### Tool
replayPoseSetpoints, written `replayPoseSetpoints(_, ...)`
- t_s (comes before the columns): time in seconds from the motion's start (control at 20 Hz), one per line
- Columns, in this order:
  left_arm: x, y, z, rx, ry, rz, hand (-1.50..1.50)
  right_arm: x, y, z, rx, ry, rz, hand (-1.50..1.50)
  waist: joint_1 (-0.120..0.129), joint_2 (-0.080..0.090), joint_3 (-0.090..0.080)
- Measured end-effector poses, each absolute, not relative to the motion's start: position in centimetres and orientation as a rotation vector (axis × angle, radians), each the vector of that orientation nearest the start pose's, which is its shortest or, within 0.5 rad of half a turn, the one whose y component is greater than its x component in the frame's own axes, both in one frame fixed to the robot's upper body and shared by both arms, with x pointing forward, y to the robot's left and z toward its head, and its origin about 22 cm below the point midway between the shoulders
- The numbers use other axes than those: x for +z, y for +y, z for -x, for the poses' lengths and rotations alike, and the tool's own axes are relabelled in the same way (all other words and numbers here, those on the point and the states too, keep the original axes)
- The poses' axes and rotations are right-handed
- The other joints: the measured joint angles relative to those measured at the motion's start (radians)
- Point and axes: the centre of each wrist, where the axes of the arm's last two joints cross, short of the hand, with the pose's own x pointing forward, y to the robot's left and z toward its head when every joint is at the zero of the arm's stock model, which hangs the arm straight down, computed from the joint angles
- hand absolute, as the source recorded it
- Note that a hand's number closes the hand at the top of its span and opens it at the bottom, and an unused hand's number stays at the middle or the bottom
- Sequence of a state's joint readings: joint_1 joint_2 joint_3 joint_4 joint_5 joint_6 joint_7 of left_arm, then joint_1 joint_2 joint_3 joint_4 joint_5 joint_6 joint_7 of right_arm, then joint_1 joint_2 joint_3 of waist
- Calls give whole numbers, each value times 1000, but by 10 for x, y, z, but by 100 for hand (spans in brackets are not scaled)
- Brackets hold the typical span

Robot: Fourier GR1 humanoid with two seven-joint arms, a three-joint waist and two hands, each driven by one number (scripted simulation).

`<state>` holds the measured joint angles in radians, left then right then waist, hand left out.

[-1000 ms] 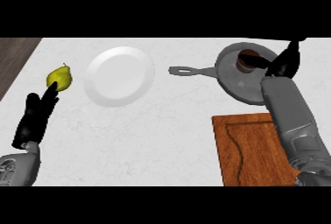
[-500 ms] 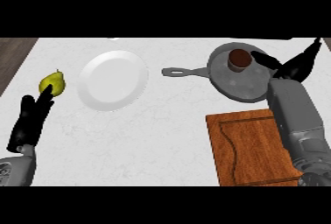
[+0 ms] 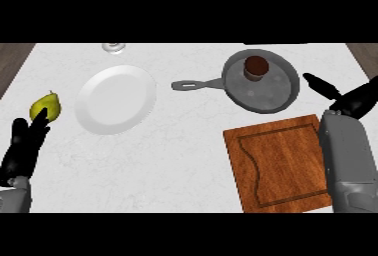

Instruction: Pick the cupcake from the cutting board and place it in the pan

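Sitting in one pan (image 3: 267,92): one cupcake (image 3: 255,66), seemingly upright.

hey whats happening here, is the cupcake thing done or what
It looks done. The cupcake sits inside the grey pan, and the wooden cutting board has nothing on it. The right hand is open, off the pan's right side and holding nothing. The left hand rests open at the left edge, next to a pear. A white plate lies between the pear and the pan.
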<state>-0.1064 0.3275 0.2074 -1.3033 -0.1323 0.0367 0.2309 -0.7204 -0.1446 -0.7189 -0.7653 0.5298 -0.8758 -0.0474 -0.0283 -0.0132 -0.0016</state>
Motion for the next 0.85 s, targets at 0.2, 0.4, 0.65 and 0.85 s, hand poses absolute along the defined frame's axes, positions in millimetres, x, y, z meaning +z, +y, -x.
replayPoseSetpoints(0.2, 6, 368, -254, -65, -1168, -531, 0, 20, -330, -355, -603, -1338, 1161, -150, -20, -8, -1)
replayPoseSetpoints(0.4, 6, 373, -249, -53, -1158, -536, 0, 15, -340, -310, -578, -1343, 1139, -150, -28, -10, -2)
replayPoseSetpoints(0.65, 10, 374, -249, -49, -1169, -527, 0, 30, -354, -242, -542, -1350, 1134, -150, -26, -6, -2)
replayPoseSetpoints(0.85, 9, 367, -254, -67, -1180, -520, 0, 51, -356, -187, -531, -1341, 1140, -150, -12, 1, -1)
